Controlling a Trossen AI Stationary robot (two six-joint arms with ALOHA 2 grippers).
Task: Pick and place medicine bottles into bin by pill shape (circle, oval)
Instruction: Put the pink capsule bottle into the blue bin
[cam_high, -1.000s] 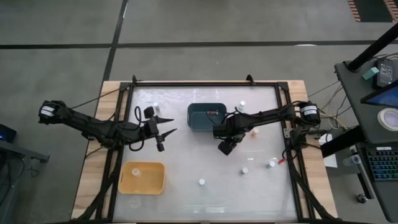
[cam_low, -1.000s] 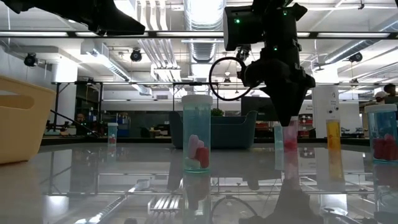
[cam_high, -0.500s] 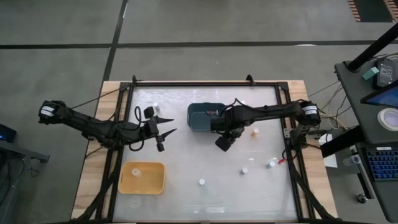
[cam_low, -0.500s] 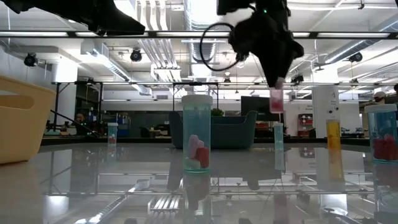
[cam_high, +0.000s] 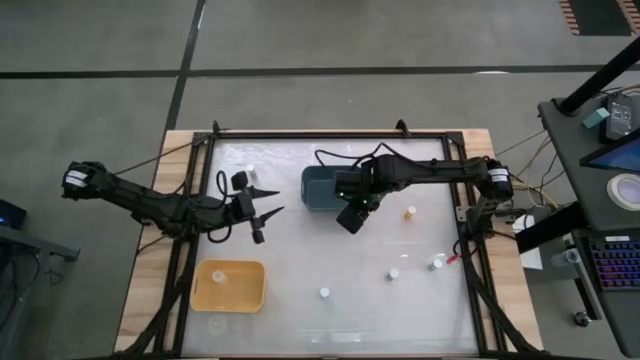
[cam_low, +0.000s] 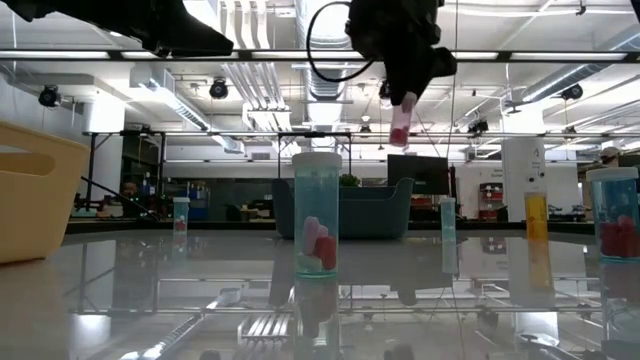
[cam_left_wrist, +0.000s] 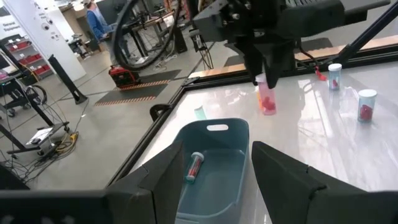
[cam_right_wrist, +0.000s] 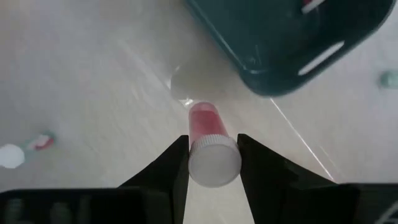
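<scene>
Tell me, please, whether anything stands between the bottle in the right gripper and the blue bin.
Nothing visible does. The right gripper holds the pink bottle in the air just beside the blue bin, whose near rim is clear; one bottle already lies inside.

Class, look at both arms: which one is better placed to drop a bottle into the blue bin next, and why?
The right. Its gripper already holds a pink bottle in the air beside the blue bin. The left gripper hangs open and empty, farther off.
</scene>
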